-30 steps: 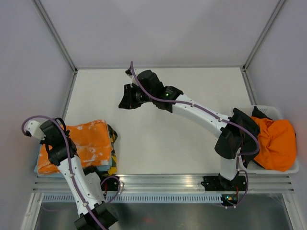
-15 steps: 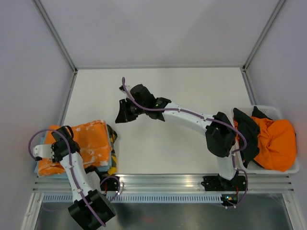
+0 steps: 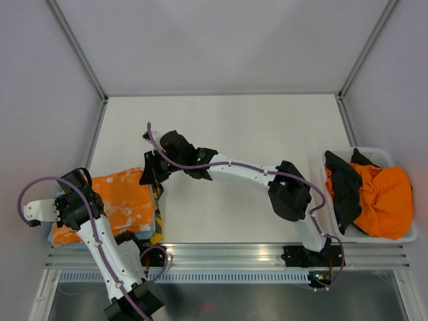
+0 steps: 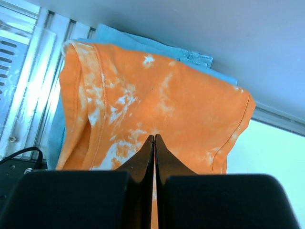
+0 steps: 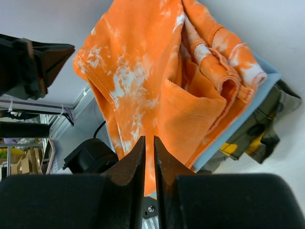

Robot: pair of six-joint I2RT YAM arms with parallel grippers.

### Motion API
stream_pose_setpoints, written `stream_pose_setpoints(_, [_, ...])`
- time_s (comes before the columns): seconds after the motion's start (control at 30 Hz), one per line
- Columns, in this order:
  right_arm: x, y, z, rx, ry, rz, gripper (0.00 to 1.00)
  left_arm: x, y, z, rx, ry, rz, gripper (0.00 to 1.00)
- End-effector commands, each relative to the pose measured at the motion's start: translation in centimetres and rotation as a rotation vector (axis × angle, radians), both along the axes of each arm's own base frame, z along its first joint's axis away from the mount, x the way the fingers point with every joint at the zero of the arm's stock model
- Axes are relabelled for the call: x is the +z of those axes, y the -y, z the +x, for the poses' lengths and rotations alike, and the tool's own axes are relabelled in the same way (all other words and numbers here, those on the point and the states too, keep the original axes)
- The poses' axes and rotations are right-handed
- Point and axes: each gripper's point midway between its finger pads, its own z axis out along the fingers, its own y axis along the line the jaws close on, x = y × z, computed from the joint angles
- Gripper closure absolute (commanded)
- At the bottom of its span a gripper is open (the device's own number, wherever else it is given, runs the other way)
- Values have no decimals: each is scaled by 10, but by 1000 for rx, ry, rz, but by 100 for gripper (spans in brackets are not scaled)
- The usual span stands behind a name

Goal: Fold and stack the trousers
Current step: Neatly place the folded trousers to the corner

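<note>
Trousers (image 3: 124, 200), orange, lie folded atop the stack (image 4: 195, 58) at the table's (image 3: 234, 120) near-left corner. We see left gripper (image 4: 153, 137) and right gripper (image 5: 148, 139) both pressed together, empty, poised near it, presumably to smooth the fold.

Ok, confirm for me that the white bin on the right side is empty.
No, the white bin holds a crumpled orange garment with a black garment beside it.
</note>
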Motion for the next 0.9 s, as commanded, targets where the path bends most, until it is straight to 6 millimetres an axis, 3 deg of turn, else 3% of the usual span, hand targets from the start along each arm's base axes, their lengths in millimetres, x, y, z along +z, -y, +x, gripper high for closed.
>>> stream_pose_setpoints(0.0, [2,-26,-3,21,39,65,83,-8,5,-35,100,-122,-22,98])
stream_pose_setpoints(0.07, [-9,-33,0,17,37,57,83,-25,7,-41,150,-132,-39,98])
stream_pose_setpoints(0.1, [-32,-36,3,15,34,21,83,-45,10,-45,162,-162,-62,98])
stream_pose_setpoints(0.2, [-69,-35,13,-21,39,-66,83,-74,11,-47,186,-174,-81,98])
stream_pose_setpoints(0.27, [-87,-29,17,-38,48,-117,84,-83,14,-43,174,-167,-111,98])
stream_pose_setpoints(0.4, [-94,-20,21,-72,66,-147,85,-86,11,-35,181,-153,-123,98])
stream_pose_setpoints(0.53, [-75,-18,22,-68,91,-126,85,-82,10,-35,211,-173,-145,98])
stream_pose_setpoints(0.63, [-44,-16,24,-62,110,-78,85,-56,3,-29,181,-160,-110,98])
stream_pose_setpoints(0.67, [-23,-15,23,-54,119,-43,84,-44,0,-26,167,-145,-86,98])
stream_pose_setpoints(0.73, [1,-7,29,-47,129,-7,80,-5,-8,-17,81,-115,-2,98])
stream_pose_setpoints(0.77, [28,0,29,-38,146,36,74,28,-16,2,23,-25,68,96])
stream_pose_setpoints(0.8, [41,5,33,-39,169,52,69,48,-17,10,-40,-6,106,93])
stream_pose_setpoints(0.83, [55,16,46,-62,188,65,63,61,-14,21,-155,-34,122,86])
stream_pose_setpoints(0.87, [83,28,51,-75,222,100,49,98,-14,34,-221,26,185,83])
